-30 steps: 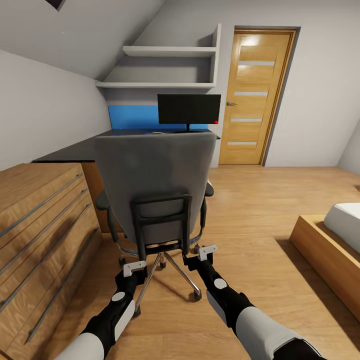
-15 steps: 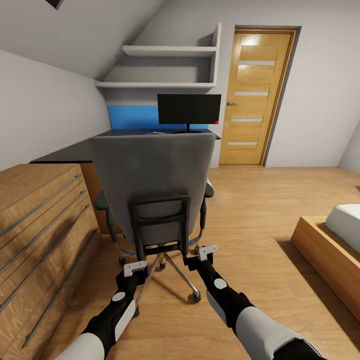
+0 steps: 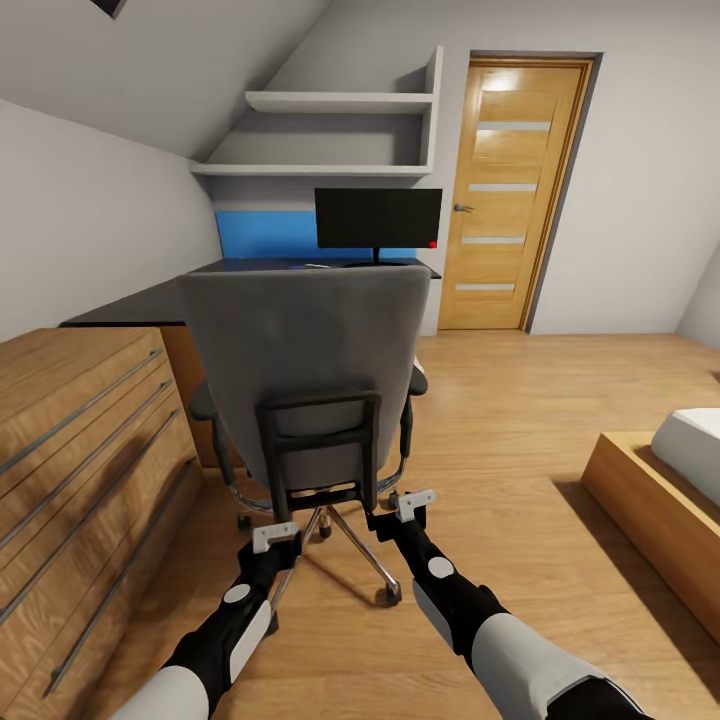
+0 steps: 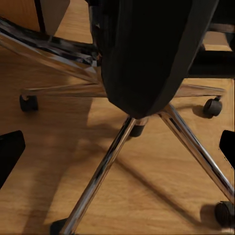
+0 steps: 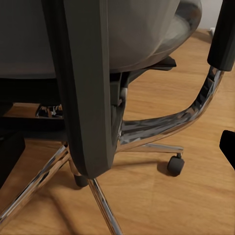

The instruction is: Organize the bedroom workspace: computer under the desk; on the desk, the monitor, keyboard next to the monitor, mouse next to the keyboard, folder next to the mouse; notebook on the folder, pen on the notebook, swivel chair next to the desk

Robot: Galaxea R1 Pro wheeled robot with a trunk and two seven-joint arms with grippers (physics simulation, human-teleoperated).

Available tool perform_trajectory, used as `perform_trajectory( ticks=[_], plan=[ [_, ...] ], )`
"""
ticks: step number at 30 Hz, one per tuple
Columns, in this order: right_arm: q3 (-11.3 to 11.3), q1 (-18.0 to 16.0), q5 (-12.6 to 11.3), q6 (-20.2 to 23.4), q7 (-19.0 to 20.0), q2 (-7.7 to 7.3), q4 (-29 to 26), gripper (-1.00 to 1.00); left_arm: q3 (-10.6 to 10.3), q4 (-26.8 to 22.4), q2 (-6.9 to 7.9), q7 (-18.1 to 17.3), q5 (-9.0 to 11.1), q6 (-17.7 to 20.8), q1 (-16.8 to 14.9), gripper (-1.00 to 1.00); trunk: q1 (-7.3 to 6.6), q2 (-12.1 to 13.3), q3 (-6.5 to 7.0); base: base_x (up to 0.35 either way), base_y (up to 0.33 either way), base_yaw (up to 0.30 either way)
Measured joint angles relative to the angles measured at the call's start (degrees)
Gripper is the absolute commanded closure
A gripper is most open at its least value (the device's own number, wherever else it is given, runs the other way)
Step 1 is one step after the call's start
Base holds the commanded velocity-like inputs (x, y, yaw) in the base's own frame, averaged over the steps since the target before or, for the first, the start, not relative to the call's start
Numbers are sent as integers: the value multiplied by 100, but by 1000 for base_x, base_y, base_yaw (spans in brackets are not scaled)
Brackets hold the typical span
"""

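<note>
The grey swivel chair (image 3: 305,350) stands right in front of me with its back toward me, and its backrest hides the seat. Behind it runs the black desk (image 3: 130,302), with the monitor (image 3: 378,218) upright at its far end. My left gripper (image 3: 275,540) is open, low behind the chair over the chrome star base (image 4: 103,166). My right gripper (image 3: 405,505) is open too, just behind the black frame (image 5: 88,88) on the chair's back. Neither holds anything. The folder, notebook, pen, keyboard, mouse and computer are hidden or out of view.
A light wooden drawer unit (image 3: 80,450) crowds the left side. A blue panel (image 3: 265,235) lines the wall behind the desk, under shelves (image 3: 340,135). A wooden door (image 3: 510,190) is at the back. A bed frame (image 3: 650,510) sits at right, across open floor.
The chair back looks slightly larger and wider than a second ago. My left gripper has shifted slightly to the right. The right gripper has not visibly moved.
</note>
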Motion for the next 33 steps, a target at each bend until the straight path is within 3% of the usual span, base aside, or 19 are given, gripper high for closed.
perform_trajectory(
  ticks=[7, 33],
  plan=[
    [0, 2, 0, 4, 0, 0, 3, -100, 0, 1, 10, -174, 0, 0, 0, -100, 0, 0, 0, 0, 0, 0],
    [42, 0, 8, 9, 8, 0, 159, -100, 1, 1, 23, -157, 8, -8, 0, -100, 0, 0, 0, 25, 0, 0]
  ],
)
